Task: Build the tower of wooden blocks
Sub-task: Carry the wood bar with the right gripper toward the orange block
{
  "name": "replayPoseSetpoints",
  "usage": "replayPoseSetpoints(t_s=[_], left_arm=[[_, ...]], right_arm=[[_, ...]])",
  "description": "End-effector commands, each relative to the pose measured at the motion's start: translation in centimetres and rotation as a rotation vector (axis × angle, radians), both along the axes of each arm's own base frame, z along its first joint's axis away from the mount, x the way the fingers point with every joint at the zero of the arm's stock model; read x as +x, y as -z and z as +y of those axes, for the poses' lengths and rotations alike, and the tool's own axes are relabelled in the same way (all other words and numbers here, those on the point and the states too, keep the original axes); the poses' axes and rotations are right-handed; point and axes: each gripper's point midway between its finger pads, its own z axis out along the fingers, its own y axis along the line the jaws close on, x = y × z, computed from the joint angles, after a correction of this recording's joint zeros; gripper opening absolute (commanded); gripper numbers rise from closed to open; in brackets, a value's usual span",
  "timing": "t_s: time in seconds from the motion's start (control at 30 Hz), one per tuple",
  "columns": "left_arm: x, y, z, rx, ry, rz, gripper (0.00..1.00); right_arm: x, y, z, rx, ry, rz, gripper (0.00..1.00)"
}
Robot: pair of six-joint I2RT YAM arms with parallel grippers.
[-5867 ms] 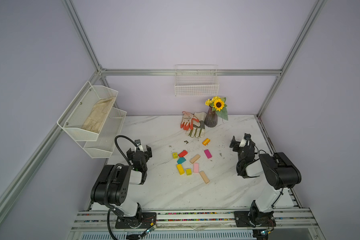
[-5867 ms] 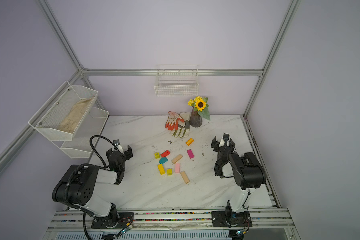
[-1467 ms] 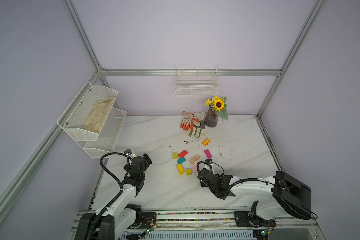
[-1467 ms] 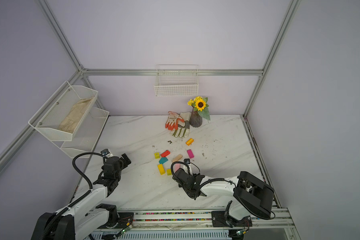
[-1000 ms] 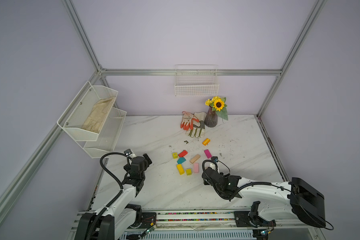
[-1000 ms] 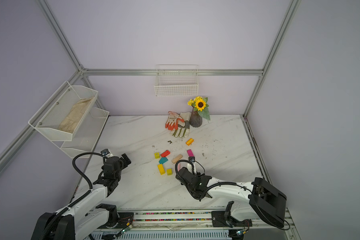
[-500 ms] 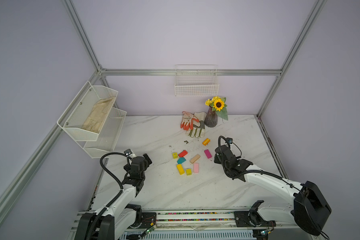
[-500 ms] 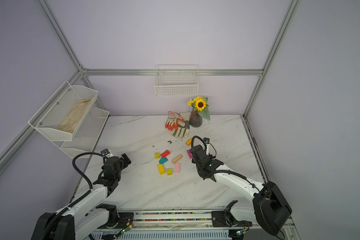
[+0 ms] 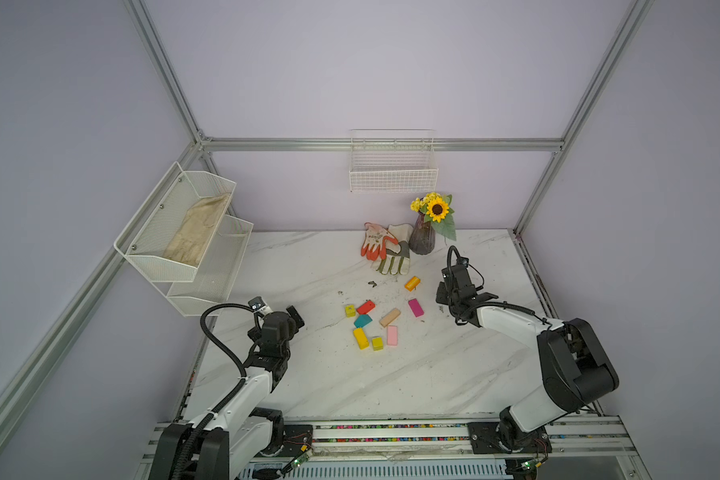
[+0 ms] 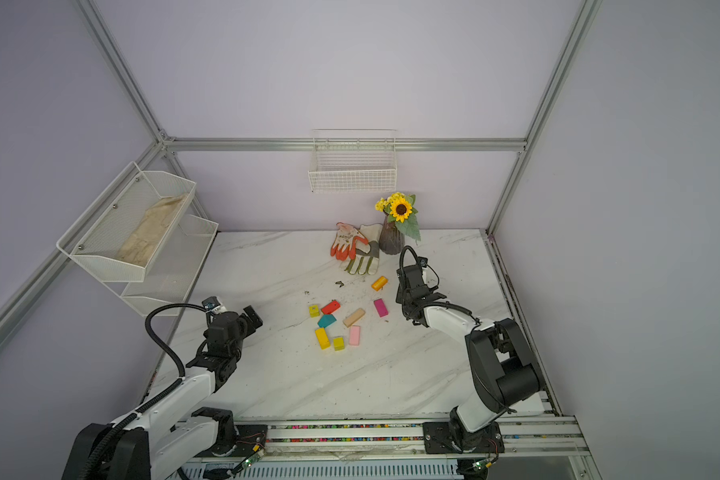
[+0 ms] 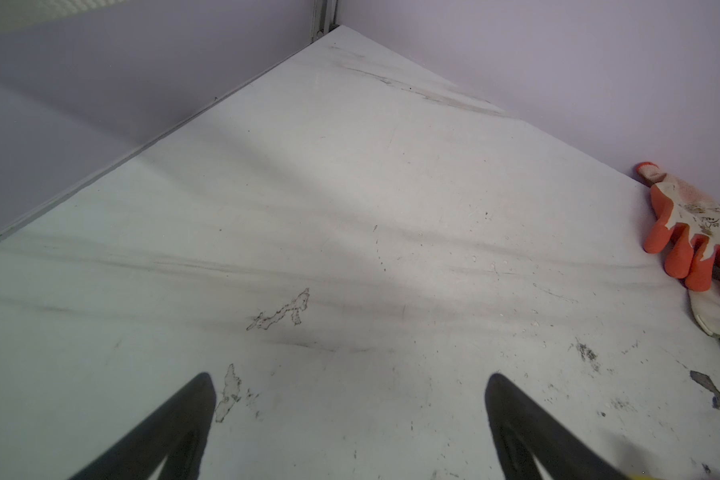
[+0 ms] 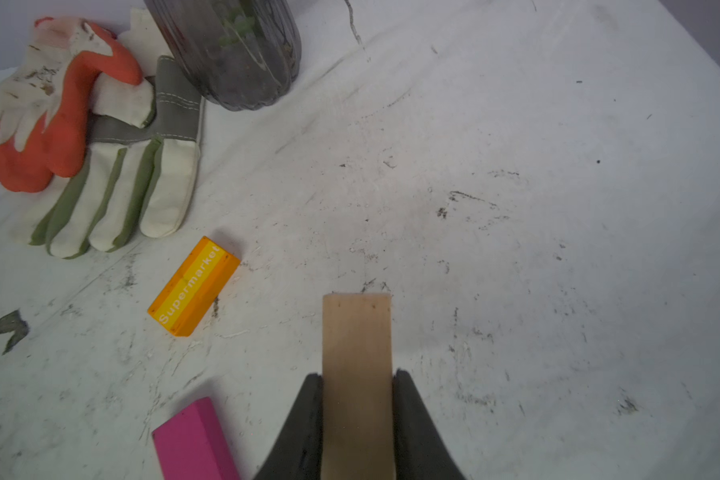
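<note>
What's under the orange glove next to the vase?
The orange glove lies partly on the green-striped glove, covering part of its cuff end. Whatever else may lie beneath the orange glove is hidden by it.

A dark vase (image 9: 421, 242) with a sunflower (image 9: 437, 209) stands at the back of the white table (image 9: 329, 382). An orange glove (image 9: 374, 243) lies partly on a green glove (image 9: 395, 261) just beside the vase. A wire basket (image 9: 393, 176) hangs on the wall, and a rack (image 9: 150, 259) holds a pale cloth (image 9: 198, 230).
</note>
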Motion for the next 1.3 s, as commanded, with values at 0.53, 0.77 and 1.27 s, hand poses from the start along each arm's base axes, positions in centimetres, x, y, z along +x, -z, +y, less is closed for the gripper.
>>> replayPoseSetpoints(t_s=[0.53, 0.77, 1.27], left_arm=[[2.5, -4.6, -0.3, 0.0, 0.006, -0.102, 1.0], [2.7, -4.5, -0.3, 0.0, 0.006, -0.094, 1.0], [3.0, -4.3, -0.3, 0.003, 0.004, -0.077, 1.0]], right_arm=[[3.1, 1.1, 0.3, 0.021, -0.025, -0.012, 0.04], [4.6, 2.4, 1.5, 0.021, -0.063, 0.013, 0.05], [5.8, 4.8, 1.8, -0.023, -0.08, 0.083, 0.19]])
